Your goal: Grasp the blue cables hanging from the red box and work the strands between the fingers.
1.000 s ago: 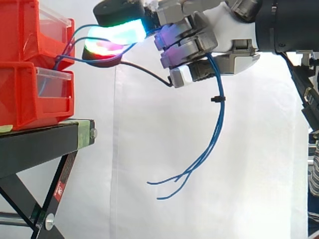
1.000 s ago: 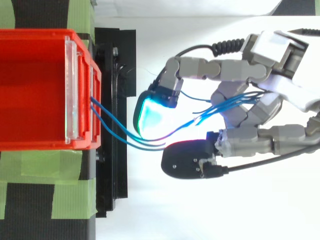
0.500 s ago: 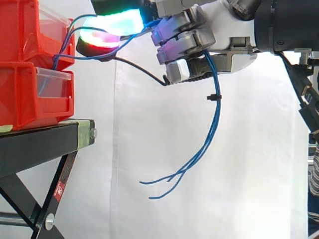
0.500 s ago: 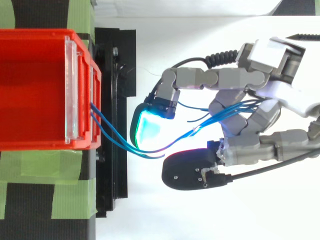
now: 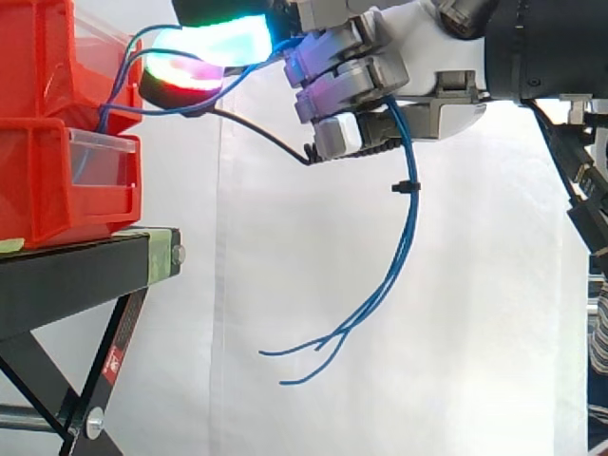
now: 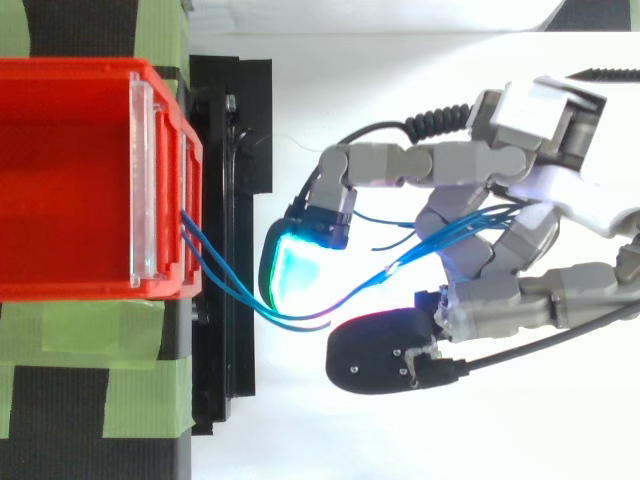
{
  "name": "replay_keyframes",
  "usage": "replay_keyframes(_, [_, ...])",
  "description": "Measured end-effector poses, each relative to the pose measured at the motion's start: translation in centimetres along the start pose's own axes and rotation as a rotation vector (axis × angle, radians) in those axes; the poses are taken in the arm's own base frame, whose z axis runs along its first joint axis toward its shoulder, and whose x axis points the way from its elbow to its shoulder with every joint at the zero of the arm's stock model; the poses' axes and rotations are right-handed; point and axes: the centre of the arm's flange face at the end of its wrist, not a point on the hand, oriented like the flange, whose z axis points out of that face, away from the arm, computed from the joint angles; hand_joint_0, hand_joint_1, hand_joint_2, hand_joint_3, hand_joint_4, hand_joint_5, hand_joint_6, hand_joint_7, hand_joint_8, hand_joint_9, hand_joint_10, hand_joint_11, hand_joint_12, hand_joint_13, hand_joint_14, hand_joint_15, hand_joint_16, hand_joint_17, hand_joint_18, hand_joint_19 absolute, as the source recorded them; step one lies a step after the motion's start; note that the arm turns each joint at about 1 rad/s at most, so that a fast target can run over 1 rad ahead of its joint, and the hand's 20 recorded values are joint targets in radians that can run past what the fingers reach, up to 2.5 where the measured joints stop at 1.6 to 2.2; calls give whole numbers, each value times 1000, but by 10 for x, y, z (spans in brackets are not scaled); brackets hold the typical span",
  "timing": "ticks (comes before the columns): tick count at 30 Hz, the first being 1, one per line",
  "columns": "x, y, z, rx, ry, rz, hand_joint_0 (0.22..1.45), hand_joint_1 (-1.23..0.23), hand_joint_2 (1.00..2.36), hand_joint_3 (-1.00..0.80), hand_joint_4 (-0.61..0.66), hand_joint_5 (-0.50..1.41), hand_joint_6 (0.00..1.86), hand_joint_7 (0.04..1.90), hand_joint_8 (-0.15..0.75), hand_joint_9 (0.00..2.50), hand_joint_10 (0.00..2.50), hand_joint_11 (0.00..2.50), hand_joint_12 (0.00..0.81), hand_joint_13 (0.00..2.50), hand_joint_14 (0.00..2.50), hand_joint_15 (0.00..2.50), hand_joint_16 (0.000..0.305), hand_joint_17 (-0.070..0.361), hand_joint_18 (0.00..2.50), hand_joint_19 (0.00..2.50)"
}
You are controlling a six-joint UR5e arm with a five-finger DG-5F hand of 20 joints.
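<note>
Blue cables (image 5: pixel 410 218) leave the lower red bin, rise to my hand (image 5: pixel 427 57), pass between its curled fingers and hang down in a curve, their loose ends pointing left. A small black tie (image 5: pixel 407 186) binds the hanging strands. From above, the strands (image 6: pixel 215 275) run from the bin's front (image 6: pixel 160 180) under a cyan-glowing fingertip (image 6: pixel 290 275), then through the fingers of the hand (image 6: pixel 500 210). A dark, red-glowing pad (image 6: pixel 375 350) sits beside them. My hand is shut on the cables, just right of the bins.
Two red bins are stacked on a black stand (image 5: pixel 85 271) with green tape (image 6: pixel 140 350) on its top. A white curtain hangs behind. Dark frame parts (image 5: pixel 584 190) stand at the right edge of the side view.
The hand has risen slightly and shifted left towards the bins. The hanging cable ends have swung left with it. The cyan fingertip has curled further over the strands.
</note>
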Motion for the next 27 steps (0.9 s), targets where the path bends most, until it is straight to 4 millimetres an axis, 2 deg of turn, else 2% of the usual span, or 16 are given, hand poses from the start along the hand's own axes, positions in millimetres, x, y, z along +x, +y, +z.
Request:
replay_keyframes(11, [-10,-6,-2,40,24,-43,1295,-751,1013,-18,101,649,7,1461,532,1780,2500,2500,684,1959,2500,1706,243,182,2500,603])
replay_keyframes(13, [-12,-7,-2,45,29,-54,1215,-788,1014,-30,98,631,7,1469,532,1780,2500,2500,684,1959,2500,1706,243,182,2500,603])
replay_keyframes(17, [-17,-10,-3,62,37,-98,1060,-804,1000,170,124,625,6,1443,532,1780,2500,2500,684,1959,2500,1706,243,182,2500,603])
replay_keyframes(19, [-20,-10,-3,66,37,-117,885,-782,1325,29,177,626,9,1381,532,1780,2500,2500,684,1959,2500,1706,243,182,2500,603])
replay_keyframes(22, [-26,-3,-4,58,29,-124,808,-728,1505,-77,201,643,14,1300,532,1780,2500,2500,684,1959,2500,1706,243,182,2500,603])
replay_keyframes(27, [-32,8,-5,41,18,-123,893,-657,1414,-60,214,660,17,1266,532,1780,2500,2500,684,1959,2500,1706,243,182,2500,603])
